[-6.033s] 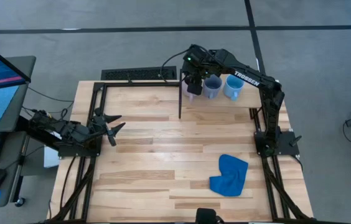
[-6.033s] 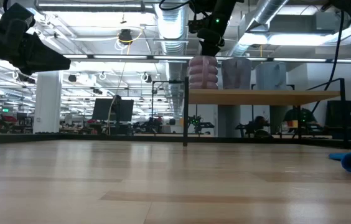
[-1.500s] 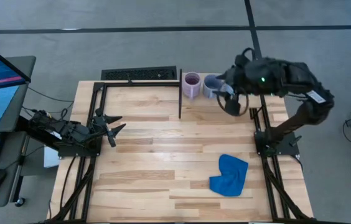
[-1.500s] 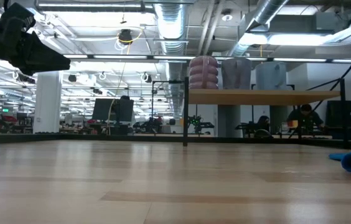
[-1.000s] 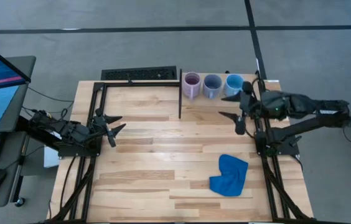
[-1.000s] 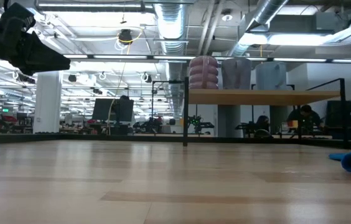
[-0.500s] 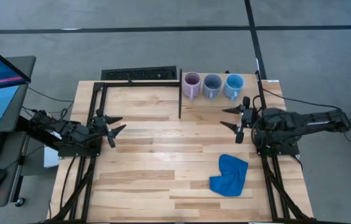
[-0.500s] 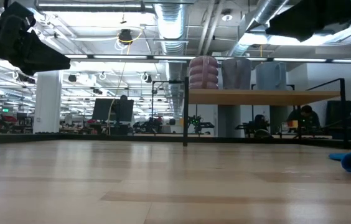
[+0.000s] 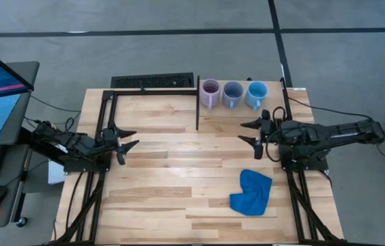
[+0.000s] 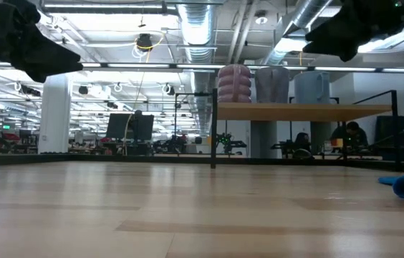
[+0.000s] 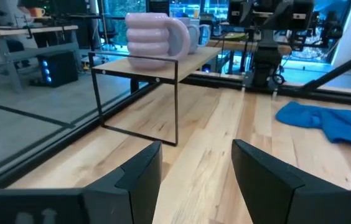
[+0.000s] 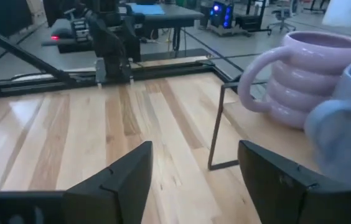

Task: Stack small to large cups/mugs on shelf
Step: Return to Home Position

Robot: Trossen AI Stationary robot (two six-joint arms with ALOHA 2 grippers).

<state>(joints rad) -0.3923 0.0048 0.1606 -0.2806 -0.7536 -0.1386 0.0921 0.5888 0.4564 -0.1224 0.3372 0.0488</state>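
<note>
Right gripper (image 9: 242, 132) has backed off to centre-right, 3 round pastel ceramic mugs (image 9: 233, 93) just above it; left gripper (image 9: 127, 140) waits centre-left, both partly open, empty

I see purple mug (image 9: 210, 93), grey-blue mug (image 9: 233, 94), light blue mug (image 9: 256, 94) upright, side by side on pale wood shelf (image 10: 302, 110).

The lilac mug (image 9: 210, 93) is pale purple all over; the grey-blue mug (image 9: 233, 94) is a muted slate; the sky-blue mug (image 9: 256, 94) is light and plain; the shelf (image 10: 302, 111) is pale, unstriped wood on a thin black frame (image 10: 213, 136); the cloth (image 9: 252, 192) is bright blue; the tabletop (image 9: 172, 171) shows striped blond planks.
</note>
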